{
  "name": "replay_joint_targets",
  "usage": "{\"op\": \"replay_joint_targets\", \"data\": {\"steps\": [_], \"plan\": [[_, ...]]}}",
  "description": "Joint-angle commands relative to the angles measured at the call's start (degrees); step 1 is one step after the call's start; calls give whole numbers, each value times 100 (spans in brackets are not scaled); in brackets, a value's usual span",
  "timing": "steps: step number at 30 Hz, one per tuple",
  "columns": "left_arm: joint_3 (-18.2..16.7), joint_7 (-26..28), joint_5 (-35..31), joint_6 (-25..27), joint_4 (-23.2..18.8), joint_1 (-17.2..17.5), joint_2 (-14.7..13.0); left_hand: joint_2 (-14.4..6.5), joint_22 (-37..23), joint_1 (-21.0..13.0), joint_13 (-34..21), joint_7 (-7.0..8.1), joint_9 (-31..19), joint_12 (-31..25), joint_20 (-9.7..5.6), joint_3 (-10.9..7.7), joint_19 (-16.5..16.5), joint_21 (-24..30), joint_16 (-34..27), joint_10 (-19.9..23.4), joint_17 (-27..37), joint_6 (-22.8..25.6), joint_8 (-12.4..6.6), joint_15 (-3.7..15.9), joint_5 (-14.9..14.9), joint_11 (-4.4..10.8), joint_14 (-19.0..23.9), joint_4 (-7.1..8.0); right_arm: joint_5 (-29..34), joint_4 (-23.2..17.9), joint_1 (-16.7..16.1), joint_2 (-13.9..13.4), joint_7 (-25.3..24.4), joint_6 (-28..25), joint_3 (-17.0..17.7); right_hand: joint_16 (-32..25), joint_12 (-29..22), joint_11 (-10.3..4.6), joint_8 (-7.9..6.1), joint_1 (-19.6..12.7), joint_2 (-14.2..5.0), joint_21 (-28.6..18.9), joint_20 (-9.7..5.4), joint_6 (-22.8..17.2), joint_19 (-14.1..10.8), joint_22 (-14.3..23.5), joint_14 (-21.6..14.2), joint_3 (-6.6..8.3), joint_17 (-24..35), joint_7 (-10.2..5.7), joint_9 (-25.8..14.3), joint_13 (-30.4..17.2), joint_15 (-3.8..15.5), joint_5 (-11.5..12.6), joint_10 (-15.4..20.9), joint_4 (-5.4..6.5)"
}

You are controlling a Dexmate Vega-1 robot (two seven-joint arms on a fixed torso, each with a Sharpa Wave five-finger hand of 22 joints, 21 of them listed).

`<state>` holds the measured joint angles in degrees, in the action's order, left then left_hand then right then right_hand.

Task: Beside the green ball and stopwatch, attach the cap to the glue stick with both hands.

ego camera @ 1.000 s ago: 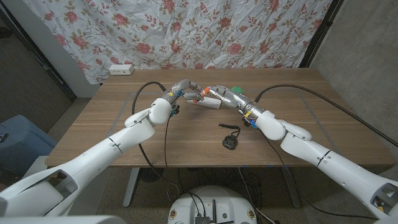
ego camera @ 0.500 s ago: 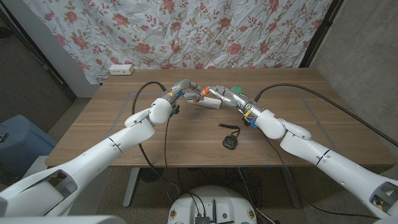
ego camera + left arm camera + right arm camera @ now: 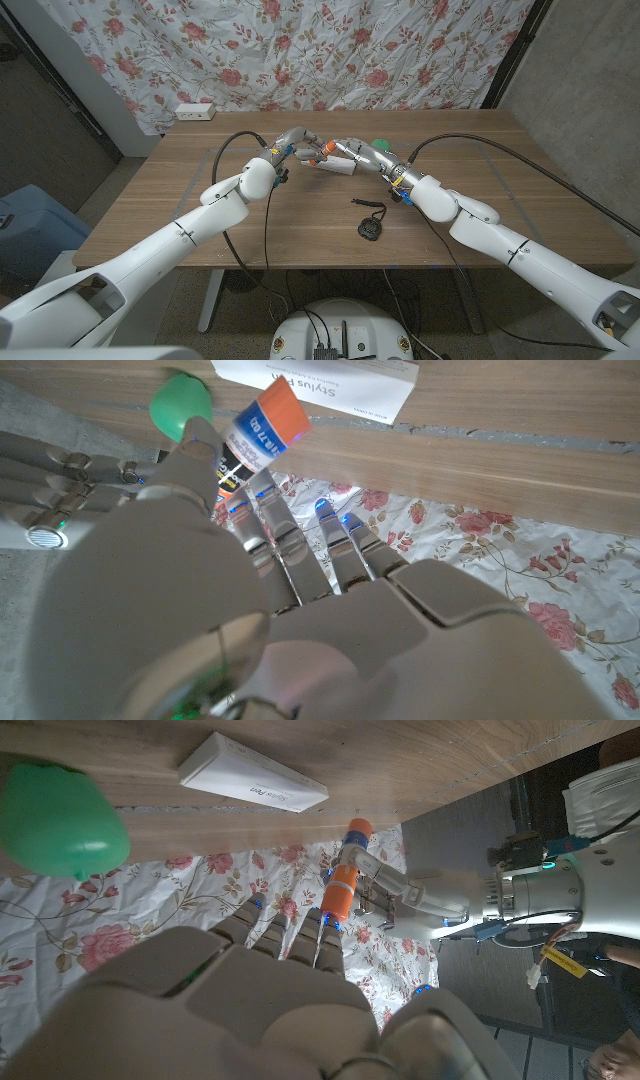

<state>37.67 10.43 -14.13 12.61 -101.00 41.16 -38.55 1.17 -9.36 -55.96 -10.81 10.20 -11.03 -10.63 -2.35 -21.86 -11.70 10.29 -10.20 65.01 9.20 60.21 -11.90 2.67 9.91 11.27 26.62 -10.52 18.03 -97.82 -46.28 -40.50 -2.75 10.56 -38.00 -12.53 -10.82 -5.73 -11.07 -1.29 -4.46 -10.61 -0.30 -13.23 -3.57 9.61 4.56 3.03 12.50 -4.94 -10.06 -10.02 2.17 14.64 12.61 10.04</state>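
You've got the orange-and-white glue stick (image 3: 340, 890) gripped in your left hand (image 3: 298, 146), right hand (image 3: 352, 152) open and empty beside it, so line up and press the cap home.

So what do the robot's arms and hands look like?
Both arms are smooth white shells with round elbow joints. Black cables loop along them. The left hand and right hand are grey metal, with small blue lights by the fingers.
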Motion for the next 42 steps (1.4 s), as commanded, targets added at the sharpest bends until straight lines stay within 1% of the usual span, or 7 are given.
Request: {"op": "replay_joint_targets", "data": {"steps": [1, 12, 14, 19, 28, 30, 42], "plan": [[-2, 34, -25, -34, 40, -14, 12, -482, -10, 419, -21, -314, -27, -40, -217, -85, -24, 31, 4, 146, 15, 428, -38, 644, 46, 131, 18, 63, -32, 19, 17, 12, 67, -26, -33, -21, -28, 5, -34, 86, -473, -36, 36, -90, -12, 12, -34, 31, 17, 13, -3, -25, 79, 42, 78, 14], [9, 82, -47, -85, 96, -35, 44, -511, -10, 369, -24, -350, -27, -68, -224, -111, -52, 38, 1, 231, 17, 477, -57, 692, 47, 131, 27, 51, -81, 83, 60, 35, 108, 7, -53, -24, -19, 6, -26, 104, -471, -36, 36, -102, -19, 12, -45, 38, 11, 12, -4, -26, 77, 59, 88, 14], [10, 83, -62, 18, 70, -34, 63, -513, -10, 363, -24, -351, -27, -70, -224, -114, -53, 38, 1, 238, 17, 484, -60, 696, 47, 131, 29, 49, -77, 89, 73, 32, 126, 6, -60, -24, -16, 7, -23, 107, -470, -36, 33, -102, -18, 12, -46, 40, 10, 12, -4, -26, 75, 63, 89, 14], [22, 37, -35, -84, 117, -58, 46, -510, -10, 356, -23, -363, -27, -70, -228, -115, -56, 38, 0, 247, 18, 488, -61, 698, 46, 132, 33, 47, -103, 114, 45, 55, 19, 2, -15, -28, -8, 11, -13, 111, -471, -39, 36, -86, -29, 11, -56, 44, 8, 18, -4, -26, 81, 69, 78, 13], [26, -54, -12, 26, 78, -49, 19, -487, -10, 368, -21, -339, -27, -56, -234, -102, -53, 34, -3, 227, 19, 486, -58, 678, 41, 128, 47, 54, -171, 61, -54, 49, -204, -91, 125, -47, 2, 23, -2, 106, -477, -63, 66, -82, -109, 10, -124, 65, -3, 16, -5, -28, 92, 91, 77, 5], [-6, -112, 55, -105, 111, -51, -47, -484, -10, 370, -21, -345, -27, -52, -236, -100, -55, 35, -3, 221, 19, 478, -55, 677, 40, 129, 49, 55, -170, 37, -77, 34, -233, -135, 145, -55, 0, 21, -3, 103, -478, -70, 77, -90, -135, 10, -149, 72, -6, 14, -6, -28, 83, 97, 87, 2], [-5, -260, 22, 67, -45, -27, -171, -467, -10, 389, -20, -327, -27, -41, -232, -86, -55, 33, -4, 201, 19, 470, -50, 661, 37, 128, 59, 65, -234, -33, -186, -21, -453, -144, 283, -69, 2, 35, 1, 85, -482, -85, 111, -100, -214, 9, -216, 106, -20, 21, -7, -29, 100, 121, 102, -12]]}}
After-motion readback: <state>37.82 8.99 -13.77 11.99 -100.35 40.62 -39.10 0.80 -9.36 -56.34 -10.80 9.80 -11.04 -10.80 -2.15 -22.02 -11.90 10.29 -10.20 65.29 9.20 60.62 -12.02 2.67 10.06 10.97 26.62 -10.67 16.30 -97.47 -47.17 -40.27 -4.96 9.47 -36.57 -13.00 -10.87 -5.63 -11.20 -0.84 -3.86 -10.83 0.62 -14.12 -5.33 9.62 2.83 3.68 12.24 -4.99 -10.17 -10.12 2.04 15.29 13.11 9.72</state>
